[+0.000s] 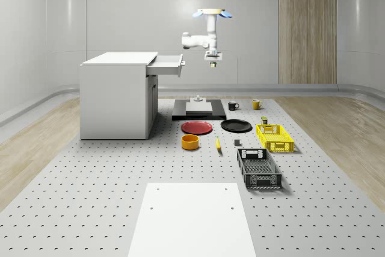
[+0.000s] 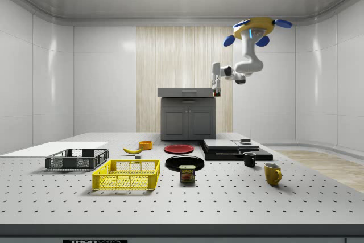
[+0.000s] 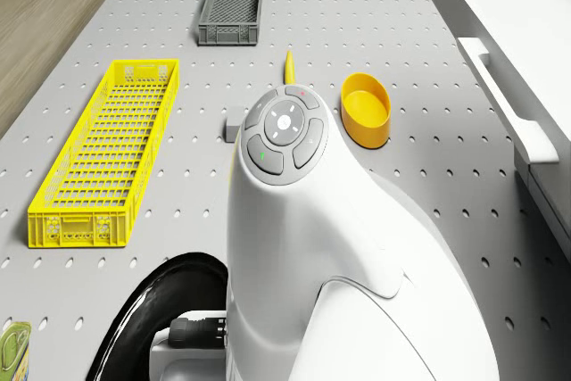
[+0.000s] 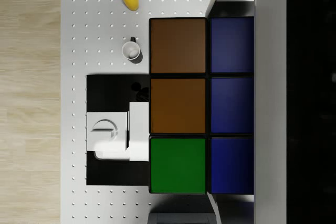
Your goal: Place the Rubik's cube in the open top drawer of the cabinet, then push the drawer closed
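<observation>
Count on the bench (image 1: 90,209): two crates (yellow crate (image 1: 275,137), grey crate (image 1: 258,168)), two plates (red plate (image 1: 197,127), black plate (image 1: 236,126)), two mugs (black mug (image 1: 233,106), yellow mug (image 1: 256,105)), one orange bowl (image 1: 190,142), one banana (image 1: 218,144), one can (image 2: 187,173).

Rubik's cube (image 4: 202,106) sits between the jaws (image 1: 212,61), pinched shut on it, just beside the open top drawer (image 1: 168,64) of the cabinet (image 1: 117,97), above bench level.

Drone (image 1: 213,12) hovers beside the cabinet; arm (image 1: 204,37) hangs down, elbow bent, wrist pointing downward.

Two plates, one red (image 1: 197,127) and one black (image 1: 236,126). Two crates, yellow (image 1: 274,137) and dark grey (image 1: 258,168). Two mugs, black (image 1: 233,106) and yellow (image 1: 256,105). One orange bowl (image 1: 190,142), one banana (image 1: 218,144), one can (image 2: 187,173), one cabinet (image 1: 117,95).
</observation>
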{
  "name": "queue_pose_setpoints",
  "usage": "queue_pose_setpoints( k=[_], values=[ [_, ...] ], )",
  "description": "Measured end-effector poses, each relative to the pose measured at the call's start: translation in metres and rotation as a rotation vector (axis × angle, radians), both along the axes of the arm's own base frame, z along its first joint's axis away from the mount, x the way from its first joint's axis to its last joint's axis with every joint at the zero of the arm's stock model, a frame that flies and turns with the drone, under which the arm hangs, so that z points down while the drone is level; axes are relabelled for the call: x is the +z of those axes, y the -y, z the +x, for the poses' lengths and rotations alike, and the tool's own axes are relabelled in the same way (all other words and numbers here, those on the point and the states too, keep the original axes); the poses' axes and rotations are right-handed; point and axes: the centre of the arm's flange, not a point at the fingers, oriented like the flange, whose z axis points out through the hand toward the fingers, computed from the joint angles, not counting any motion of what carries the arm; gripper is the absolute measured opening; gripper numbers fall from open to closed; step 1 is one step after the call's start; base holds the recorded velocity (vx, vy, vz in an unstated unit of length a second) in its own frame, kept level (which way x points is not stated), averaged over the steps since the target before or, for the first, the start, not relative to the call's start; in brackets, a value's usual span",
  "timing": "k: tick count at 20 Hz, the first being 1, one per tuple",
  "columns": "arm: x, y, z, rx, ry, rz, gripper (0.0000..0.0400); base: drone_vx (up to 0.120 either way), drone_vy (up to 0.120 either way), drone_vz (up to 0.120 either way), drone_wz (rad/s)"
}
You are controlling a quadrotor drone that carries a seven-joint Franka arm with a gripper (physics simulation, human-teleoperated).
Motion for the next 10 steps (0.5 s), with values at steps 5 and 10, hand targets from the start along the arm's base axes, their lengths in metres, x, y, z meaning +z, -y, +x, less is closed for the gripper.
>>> queue_pose_setpoints(
  k=[5,10],
  values=[
    [0.0000,0.0000,0.0000,0.000,0.000,0.000,0.0325,0.000,-0.120,0.120,0.000],
    [0.0000,0.0000,0.0000,0.000,0.000,0.000,0.0325,0.016,-0.120,0.120,0.000]
  ],
)
